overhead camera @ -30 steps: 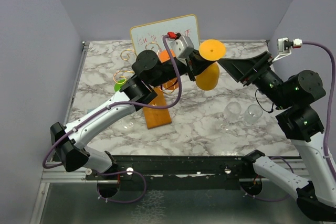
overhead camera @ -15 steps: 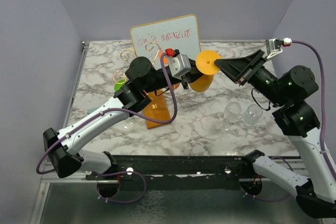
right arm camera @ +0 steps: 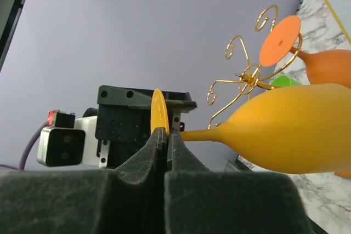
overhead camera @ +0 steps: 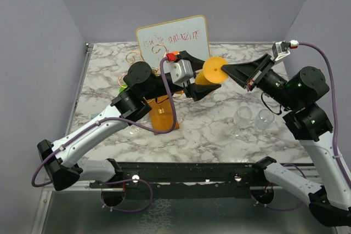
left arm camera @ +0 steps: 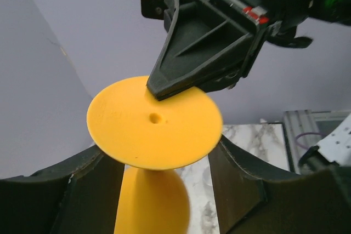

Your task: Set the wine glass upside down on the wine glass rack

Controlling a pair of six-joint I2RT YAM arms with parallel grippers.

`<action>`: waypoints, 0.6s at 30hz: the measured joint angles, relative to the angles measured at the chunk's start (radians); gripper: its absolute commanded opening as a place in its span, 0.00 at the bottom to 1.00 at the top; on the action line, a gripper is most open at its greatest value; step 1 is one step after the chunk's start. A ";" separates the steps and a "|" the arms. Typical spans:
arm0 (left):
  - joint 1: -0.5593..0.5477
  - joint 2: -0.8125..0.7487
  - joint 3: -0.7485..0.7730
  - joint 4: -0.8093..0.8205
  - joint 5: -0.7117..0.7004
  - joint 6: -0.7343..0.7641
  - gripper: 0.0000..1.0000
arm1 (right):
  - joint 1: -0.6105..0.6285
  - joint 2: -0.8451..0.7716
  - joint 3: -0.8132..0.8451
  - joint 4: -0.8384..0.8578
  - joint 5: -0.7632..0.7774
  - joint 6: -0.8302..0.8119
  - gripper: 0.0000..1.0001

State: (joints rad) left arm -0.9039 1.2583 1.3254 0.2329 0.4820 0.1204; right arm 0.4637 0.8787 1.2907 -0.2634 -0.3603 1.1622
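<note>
Right gripper [right arm camera: 166, 132] pressed together on the rim of the flat round foot of the yellow opaque wine glass [right arm camera: 296, 130]. Glass is in the air, hanging upside down, bowl pointing down to the table.

Left gripper [left arm camera: 159, 152] spread wide, one finger either side of stem and bowl; marble shows between one finger and the bowl.

Plain lavender walls [overhead camera: 33, 53] close in on three sides beyond both grippers.

White-and-grey marble tabletop [overhead camera: 214, 135] below them, with an open stretch directly under the held glass.

Framed whiteboard [overhead camera: 174, 35] with red scribble stands at the back, behind the left gripper.

Gold wire wine glass rack [overhead camera: 162, 120], curled arms on a flat orange-brown wooden base, stands just past the left gripper, under that arm. An orange glass [right arm camera: 329, 64] is on it.

Clear wine glasses [overhead camera: 242, 115], a pair, stand on the marble below the right gripper.

Yellow glass: smooth, matte, small hole at the foot's centre.
</note>
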 measured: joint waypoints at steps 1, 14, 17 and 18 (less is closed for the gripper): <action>-0.001 -0.016 -0.005 -0.006 -0.002 -0.018 0.80 | 0.000 0.000 0.000 -0.009 0.003 -0.002 0.01; -0.002 -0.360 -0.105 -0.230 -0.203 -0.179 0.95 | 0.000 -0.071 -0.071 -0.113 0.078 -0.071 0.01; -0.002 -0.426 -0.137 -0.290 -0.298 -0.196 0.97 | 0.000 -0.045 -0.098 -0.102 0.069 -0.091 0.01; -0.002 -0.446 -0.146 -0.304 -0.327 -0.201 0.99 | 0.000 -0.039 -0.113 -0.083 0.061 -0.090 0.01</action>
State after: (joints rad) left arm -0.9054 0.8127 1.1790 -0.0715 0.1547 -0.0807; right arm 0.4637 0.8398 1.1774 -0.3466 -0.2989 1.0721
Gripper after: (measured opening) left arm 0.954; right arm 0.025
